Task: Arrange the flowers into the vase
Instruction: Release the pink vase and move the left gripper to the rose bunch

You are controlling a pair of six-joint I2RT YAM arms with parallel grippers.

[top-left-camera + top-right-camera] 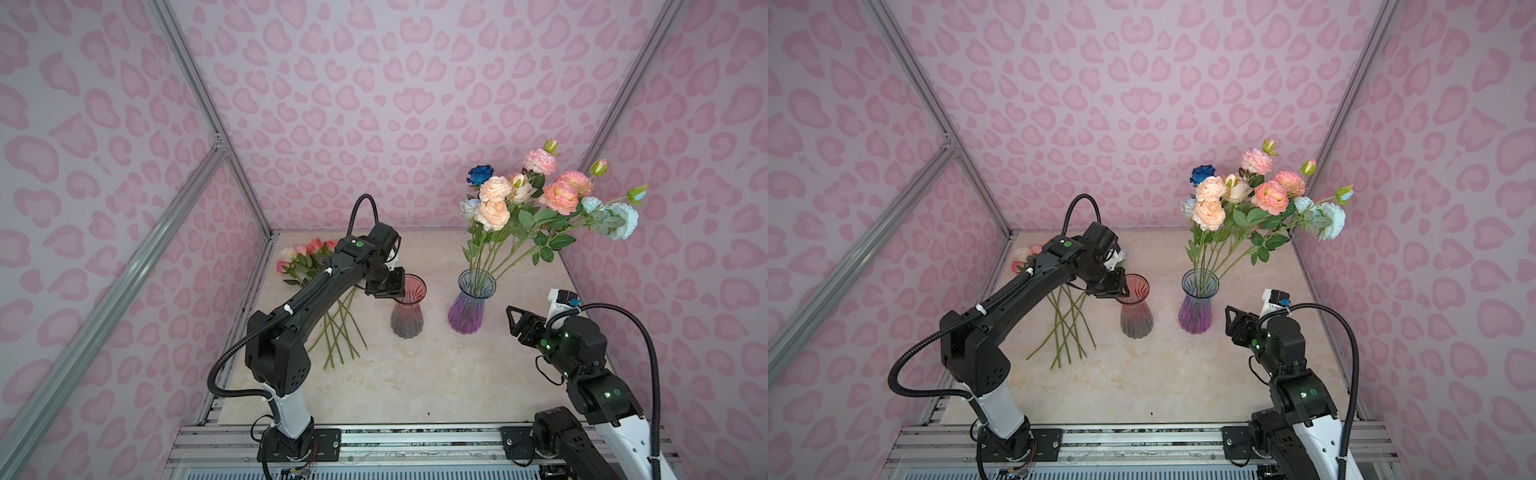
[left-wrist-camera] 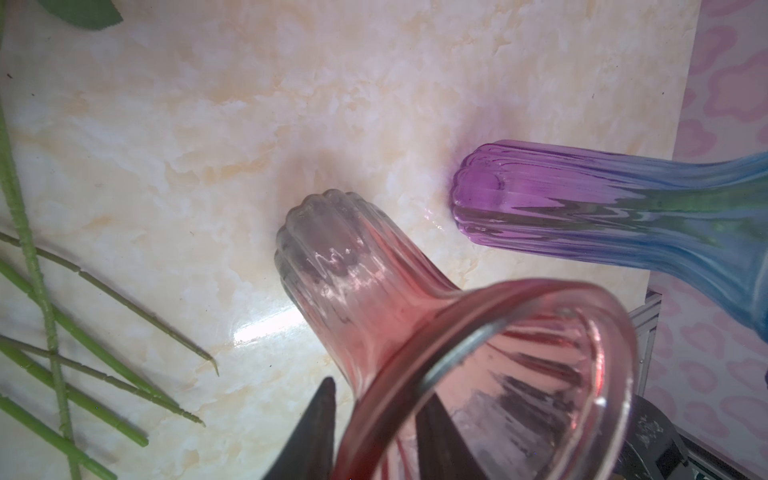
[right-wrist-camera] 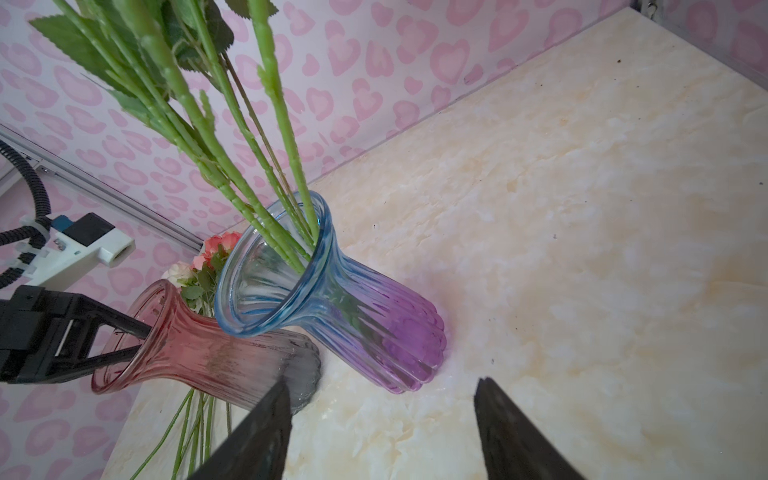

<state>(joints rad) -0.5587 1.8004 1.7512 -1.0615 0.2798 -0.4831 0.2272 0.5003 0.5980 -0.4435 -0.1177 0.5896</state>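
Several flowers [image 1: 540, 195] [image 1: 1258, 195] stand in a blue-and-purple glass vase [image 1: 471, 307] [image 1: 1196, 307] [image 2: 582, 208] [image 3: 353, 316] at mid-right. More flowers [image 1: 303, 262] lie flat at the far left, their stems [image 1: 340, 332] [image 1: 1067, 328] [image 2: 62, 353] fanned toward the front. An empty red-and-grey vase [image 1: 409, 307] [image 1: 1134, 307] [image 2: 353, 270] [image 3: 199, 349] stands upright between them. My left gripper [image 1: 395, 291] [image 1: 1119, 291] [image 2: 378, 390] straddles its rim, one finger inside and one outside, standing apart. My right gripper [image 1: 512, 318] [image 1: 1231, 316] [image 3: 382, 381] is open and empty, right of the purple vase.
The marble tabletop [image 1: 415, 374] is boxed in by pink patterned walls on three sides. A metal rail [image 1: 415, 440] carrying both arm bases runs along the front edge. The two vases stand close together. The bouquet leans toward the right wall.
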